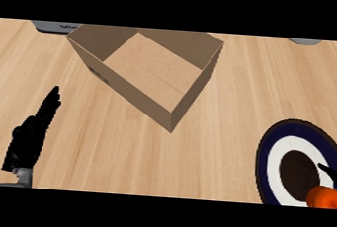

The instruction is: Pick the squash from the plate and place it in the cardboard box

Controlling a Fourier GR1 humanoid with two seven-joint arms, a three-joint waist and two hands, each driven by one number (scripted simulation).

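Left hand (30, 134) rests spread, near left; right hand (334, 175) pinches the squash (326, 197) over the plate (274, 157); box (154, 65) far.

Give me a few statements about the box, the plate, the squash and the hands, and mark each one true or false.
1. The cardboard box is open at the top. True.
2. The squash lies inside the box. False: it is at the plate's lower right edge, by the right hand.
3. The left hand rests with straight fingers at the lower left. True.
4. The plate is left of the box. False: it is to the right, nearer the robot.
5. The box holds nothing visible. True.
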